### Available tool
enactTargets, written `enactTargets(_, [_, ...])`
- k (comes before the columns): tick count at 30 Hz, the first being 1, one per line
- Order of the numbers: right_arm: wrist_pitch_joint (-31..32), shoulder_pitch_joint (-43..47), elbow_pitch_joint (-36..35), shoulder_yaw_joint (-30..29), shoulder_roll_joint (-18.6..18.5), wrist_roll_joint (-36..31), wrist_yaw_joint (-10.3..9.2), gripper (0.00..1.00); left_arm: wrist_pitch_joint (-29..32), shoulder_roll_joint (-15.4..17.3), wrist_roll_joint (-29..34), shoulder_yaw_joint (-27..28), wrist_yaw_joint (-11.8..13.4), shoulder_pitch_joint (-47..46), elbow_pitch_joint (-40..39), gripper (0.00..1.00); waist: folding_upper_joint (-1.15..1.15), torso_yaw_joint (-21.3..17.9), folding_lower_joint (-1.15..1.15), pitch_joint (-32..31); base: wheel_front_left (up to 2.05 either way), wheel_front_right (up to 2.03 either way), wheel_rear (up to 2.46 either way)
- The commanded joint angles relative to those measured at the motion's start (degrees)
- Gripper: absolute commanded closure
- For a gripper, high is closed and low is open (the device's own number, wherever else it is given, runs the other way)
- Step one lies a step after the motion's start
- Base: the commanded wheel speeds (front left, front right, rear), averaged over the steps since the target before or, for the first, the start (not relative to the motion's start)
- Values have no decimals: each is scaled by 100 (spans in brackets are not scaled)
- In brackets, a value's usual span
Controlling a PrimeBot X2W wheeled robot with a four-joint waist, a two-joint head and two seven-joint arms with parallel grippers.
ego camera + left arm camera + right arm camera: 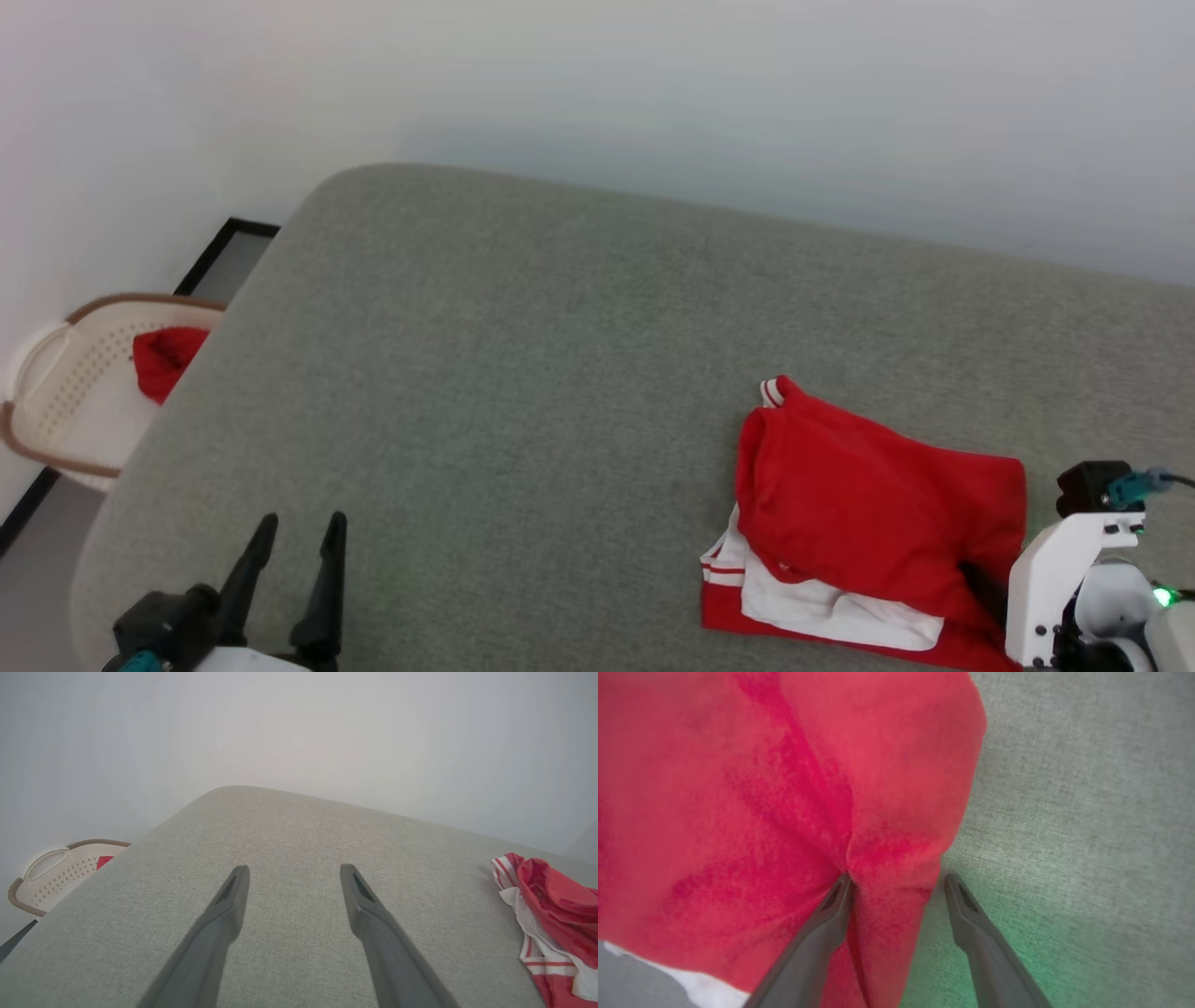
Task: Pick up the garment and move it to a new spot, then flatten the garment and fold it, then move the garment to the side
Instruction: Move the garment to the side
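Note:
The garment [868, 495] lies folded in a red bundle on the grey fabric surface [513, 373] at the right front, white sleeve and striped trim showing along its near edge. My right gripper [896, 882] is open at the garment's [738, 788] right edge. One finger presses into a red fold, the other rests on the grey cloth beside it, and a strip of red fabric lies between them. In the head view its dark finger [982, 583] pokes into the bundle. My left gripper [303, 525] stands open and empty at the front left, far from the garment [556, 896].
A cream perforated basket [56, 392] with a brown rim sits on the floor past the surface's left edge, a red cloth [163, 359] inside it. A pale wall runs behind. The grey surface stretches wide between the two grippers.

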Motion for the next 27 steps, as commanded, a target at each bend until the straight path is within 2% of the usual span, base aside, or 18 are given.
enactTargets(1, [112, -27, 73, -28, 76, -25, -4, 0, -7, -21, -35, -2, -14, -73, 5, 0, 0, 97, 0, 103, 0, 0, 0])
enactTargets(2, [206, -51, 101, -41, 103, -47, -4, 0, -7, -39, -35, 2, -15, -89, 11, 0, 0, 112, 0, 123, 0, 0, 0])
enactTargets(3, [336, -50, 138, -26, 130, -55, -4, 43, -7, -54, -33, 0, -14, -92, 15, 0, 0, 124, 0, 134, 0, 0, 0])
enactTargets(4, [402, -62, 105, 38, 154, -30, -3, 100, -7, -64, -28, -1, -14, -95, 17, 0, 0, 135, 0, 146, 0, 0, 0])
enactTargets(15, [635, -292, -353, 410, -154, 146, -2, 100, -7, -106, 17, 97, -14, -48, 34, 0, 0, 43, 0, 78, 0, 0, 0])
enactTargets(27, [732, -549, -1028, 833, -735, 130, -3, 100, -7, 47, 82, -7, -14, -199, -45, 0, 0, -311, 0, -33, 0, 0, 0])
